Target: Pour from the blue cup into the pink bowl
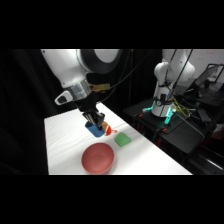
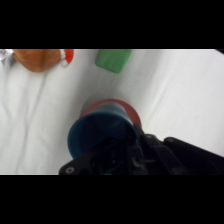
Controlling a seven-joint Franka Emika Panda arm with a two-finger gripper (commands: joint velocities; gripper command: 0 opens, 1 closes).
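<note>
A: We have the blue cup [image 1: 93, 129] lifted off the table, held in the gripper [image 1: 95, 121], whose fingers are closed on its wall. It hangs above the pink bowl [image 1: 98, 158], which sits at the near edge of the table.

B: From the wrist we look down past the cup [image 2: 97, 134], and a crescent of the bowl [image 2: 131, 113] shows behind its rim. So we judge the cup is over the bowl, but not centred on it.

A: Then, to pour well, we would bring the cup's mouth nearer the bowl's middle before we tip it, and tip slowly, with the lip low, so nothing lands on the cloth. We cannot see whether anything is inside the cup.

B: Beside the cup, to its right, lies the small orange-brown toy [image 1: 107, 130], and further right the green block [image 1: 122, 140]. Both appear far off in the wrist view too: toy [image 2: 37, 58], block [image 2: 113, 59]. We should keep the wrist turn clear of them.

A: The table [image 1: 62, 140] is white and looks covered in a lightly creased cloth. Around it the room is dark. To the far right our own white robot arm [image 1: 167, 75] stands on a dark bench, with a teal light at its base.
</note>
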